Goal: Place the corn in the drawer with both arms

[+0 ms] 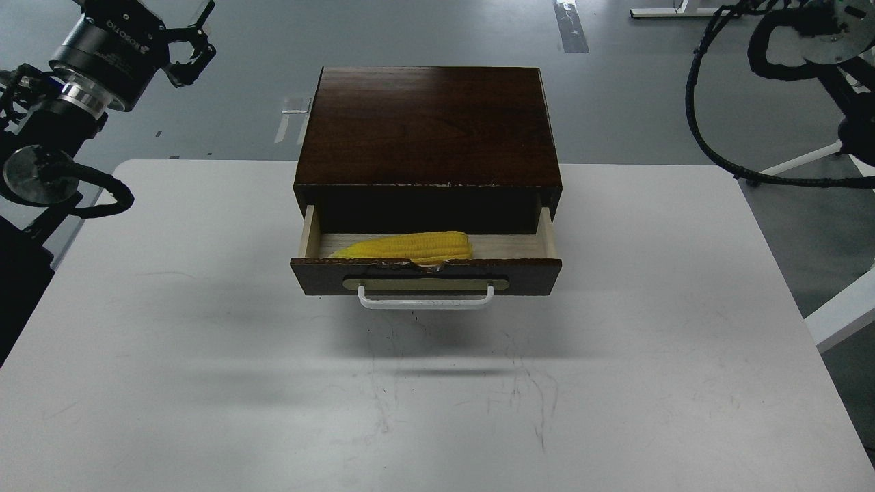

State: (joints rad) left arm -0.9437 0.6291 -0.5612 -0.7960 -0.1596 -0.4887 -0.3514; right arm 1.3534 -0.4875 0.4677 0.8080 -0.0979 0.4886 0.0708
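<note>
The yellow corn (pixel 410 246) lies on its side in the open drawer (pixel 533 275) of the dark brown wooden box (pixel 427 123), with its pointed end to the left. The drawer is pulled partly out, and its white bar handle (pixel 425 299) faces me. My left gripper (pixel 197 37) is open and empty, raised at the far upper left, well away from the box. Of my right arm only cables and a wrist part (pixel 820 27) show at the top right; its gripper is out of view.
The box stands at the back middle of the white table (pixel 205 342). A white chair leg (pixel 844 311) stands beyond the table's right edge. Grey floor lies behind the table.
</note>
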